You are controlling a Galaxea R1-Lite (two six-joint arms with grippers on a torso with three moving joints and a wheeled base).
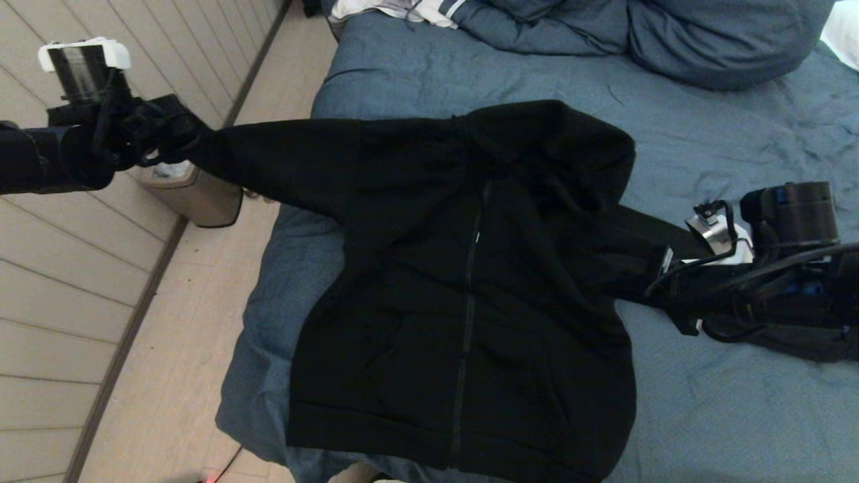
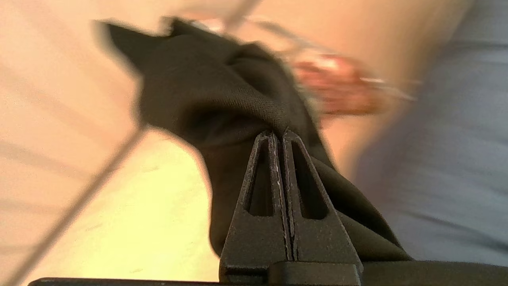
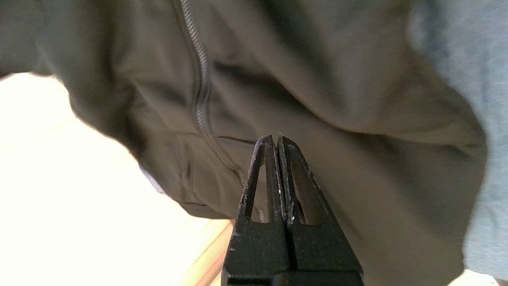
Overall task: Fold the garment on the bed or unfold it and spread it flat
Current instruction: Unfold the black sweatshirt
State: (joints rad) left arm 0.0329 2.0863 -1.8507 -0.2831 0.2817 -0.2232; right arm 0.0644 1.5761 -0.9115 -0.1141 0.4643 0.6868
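Both arms outstretched, garment (image 1: pixel 463 282) between.

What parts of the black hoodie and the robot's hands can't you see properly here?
- Head view: the right gripper and the right sleeve end are hidden by the arm's cables.
- Head view: the garment hem runs off the bottom edge.
- Left wrist view: the left gripper clamps fabric; the reddish thing behind is blurred.

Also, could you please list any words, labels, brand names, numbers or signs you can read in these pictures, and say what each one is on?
None can be read.
The garment is plain black, with no print showing.
The bed cover is plain blue.
The striped cloth at the bed's far end shows stripes only.
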